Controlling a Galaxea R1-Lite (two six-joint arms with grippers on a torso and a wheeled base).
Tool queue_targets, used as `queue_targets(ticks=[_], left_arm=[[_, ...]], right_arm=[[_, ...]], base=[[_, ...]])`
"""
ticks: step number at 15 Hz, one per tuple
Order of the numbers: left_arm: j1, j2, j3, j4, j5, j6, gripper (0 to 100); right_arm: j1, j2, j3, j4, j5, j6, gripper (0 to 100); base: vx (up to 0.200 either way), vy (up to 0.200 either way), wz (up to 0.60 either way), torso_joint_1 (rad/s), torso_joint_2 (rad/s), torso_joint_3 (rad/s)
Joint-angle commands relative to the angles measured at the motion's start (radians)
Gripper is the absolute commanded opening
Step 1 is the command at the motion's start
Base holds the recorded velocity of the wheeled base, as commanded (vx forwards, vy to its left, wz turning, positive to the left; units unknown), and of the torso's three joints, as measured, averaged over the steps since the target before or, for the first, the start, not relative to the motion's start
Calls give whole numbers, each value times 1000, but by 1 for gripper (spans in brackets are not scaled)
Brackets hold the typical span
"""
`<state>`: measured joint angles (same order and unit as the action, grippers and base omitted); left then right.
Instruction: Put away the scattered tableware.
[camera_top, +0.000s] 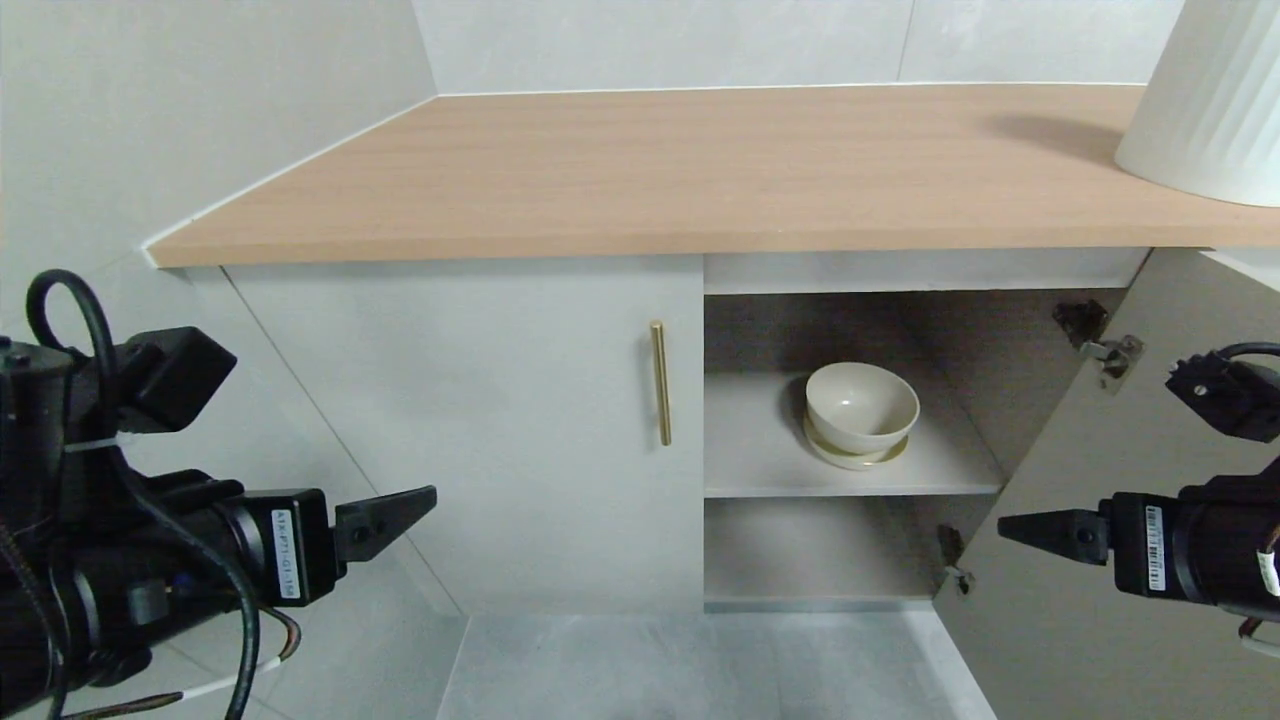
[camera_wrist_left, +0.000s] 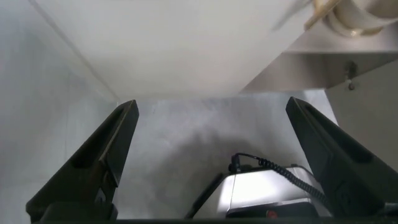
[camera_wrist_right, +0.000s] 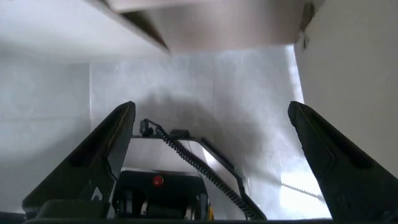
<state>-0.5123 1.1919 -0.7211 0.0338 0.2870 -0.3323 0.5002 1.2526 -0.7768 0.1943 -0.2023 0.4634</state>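
The bowl (camera_top: 862, 405) sits on what looks like a plate (camera_top: 855, 457) on the shelf (camera_top: 750, 440), so it seems put away. The left hand (camera_top: 420, 500) and right hand (camera_top: 1020, 527) hang low, wide open and holding nothing, maybe ready to close the door (camera_top: 1060, 440).

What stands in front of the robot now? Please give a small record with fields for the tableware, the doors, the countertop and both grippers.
tableware: cream bowl sitting on a small plate, both on the shelf inside the open compartment
doors: right door swung open; left door shut, with a gold bar handle
countertop: wooden, with a white ribbed object at its right end
left gripper: low, before the shut door, jaws open, holding nothing
right gripper: low, by the open door, jaws open, holding nothing
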Motion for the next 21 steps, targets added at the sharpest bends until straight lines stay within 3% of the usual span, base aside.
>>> queue_targets(ticks=[1,17,21], left_arm=[[0,6,2,0,1,-1,100],[-2,6,6,0,1,-1,100],[-3,5,6,0,1,-1,100]], right_arm=[[6,-12,4,1,0,0,100],[29,-21,14,4,-2,-3,100],[27,-25,14,4,-2,-3,100]], base=[[-200,0,0,2,2,-7],[-200,0,0,1,2,1],[0,0,0,0,0,0]])
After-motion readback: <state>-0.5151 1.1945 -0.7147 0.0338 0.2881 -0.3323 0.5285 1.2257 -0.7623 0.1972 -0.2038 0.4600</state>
